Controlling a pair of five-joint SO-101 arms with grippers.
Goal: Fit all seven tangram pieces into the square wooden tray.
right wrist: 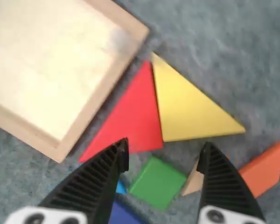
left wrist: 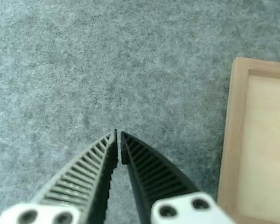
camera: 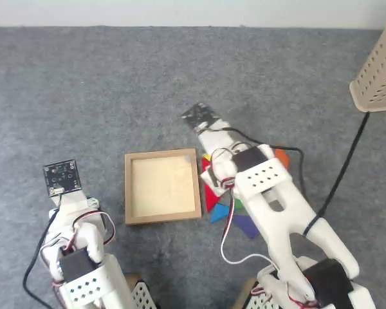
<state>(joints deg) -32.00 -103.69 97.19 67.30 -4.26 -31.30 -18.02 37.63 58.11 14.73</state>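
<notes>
Tray (camera: 128,190) bare, no piece fitted yet; red triangle (right wrist: 130,119), yellow triangle (right wrist: 186,109) and green square (right wrist: 156,182) lie loose on the tabletop beneath the wide-spread right hand (right wrist: 165,143), left hand (left wrist: 118,133) pinched narrow beside the tray.

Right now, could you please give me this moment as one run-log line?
tray: nothing inside | right gripper: open over green square, beside tray | left gripper: shut over carpet

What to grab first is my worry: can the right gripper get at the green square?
Probably yes. The right gripper hangs open over the green square, and nothing lies on it. The tan piece sits close beside it, so finger room looks tight.
</notes>
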